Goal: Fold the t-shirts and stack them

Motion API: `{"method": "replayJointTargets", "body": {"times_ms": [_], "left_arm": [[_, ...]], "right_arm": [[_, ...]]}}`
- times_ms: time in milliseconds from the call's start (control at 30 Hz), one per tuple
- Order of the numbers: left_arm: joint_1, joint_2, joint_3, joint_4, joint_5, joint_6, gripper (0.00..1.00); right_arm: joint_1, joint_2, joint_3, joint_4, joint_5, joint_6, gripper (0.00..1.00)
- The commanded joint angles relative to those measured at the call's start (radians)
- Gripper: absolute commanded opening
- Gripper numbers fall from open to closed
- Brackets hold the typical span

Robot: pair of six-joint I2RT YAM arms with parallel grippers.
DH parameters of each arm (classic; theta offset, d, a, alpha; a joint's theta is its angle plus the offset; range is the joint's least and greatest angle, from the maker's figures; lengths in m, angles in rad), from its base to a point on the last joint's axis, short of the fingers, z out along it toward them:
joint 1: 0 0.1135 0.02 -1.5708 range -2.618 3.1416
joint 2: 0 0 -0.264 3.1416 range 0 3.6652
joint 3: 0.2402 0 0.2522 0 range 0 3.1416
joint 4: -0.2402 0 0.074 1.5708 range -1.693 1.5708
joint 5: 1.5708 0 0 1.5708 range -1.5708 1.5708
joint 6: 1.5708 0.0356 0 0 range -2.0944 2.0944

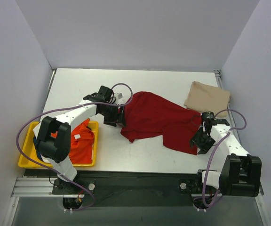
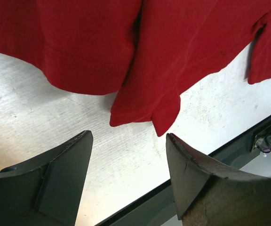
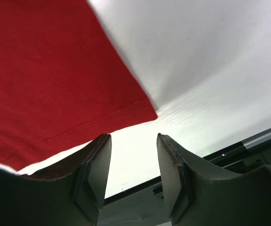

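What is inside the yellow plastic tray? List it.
A crumpled bright orange cloth t-shirt lies in the yellow plastic tray, with a small white patch on top. The left arm covers the tray's middle; white and dark blue cloth shows at its left.

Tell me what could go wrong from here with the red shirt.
1. Both grippers are open: the left gripper faces a bunched, layered flap of the dark red shirt and may pinch several layers.
2. The right gripper sits at a hem corner; a thin grip could slip.
3. Dragging the shirt might disturb the tan shirt close by.
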Motion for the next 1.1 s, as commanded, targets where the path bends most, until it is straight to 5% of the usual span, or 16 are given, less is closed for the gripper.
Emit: {"method": "replayJointTargets", "body": {"times_ms": [0, 700, 1067], "left_arm": [[0.007, -0.031, -0.005, 0.055, 0.05, 0.017, 0.74], [0.013, -0.022, 0.009, -0.014, 0.1, 0.098, 0.74], [0.01, -0.037, 0.006, -0.022, 0.101, 0.124, 0.74]], "right_arm": [[-0.007, 0.025, -0.026, -0.041, 0.07, 0.062, 0.43], [-0.007, 0.125, -0.052, 0.033, 0.142, 0.088, 0.3], [-0.009, 0.231, -0.052, 0.111, 0.143, 0.085, 0.1]]}}
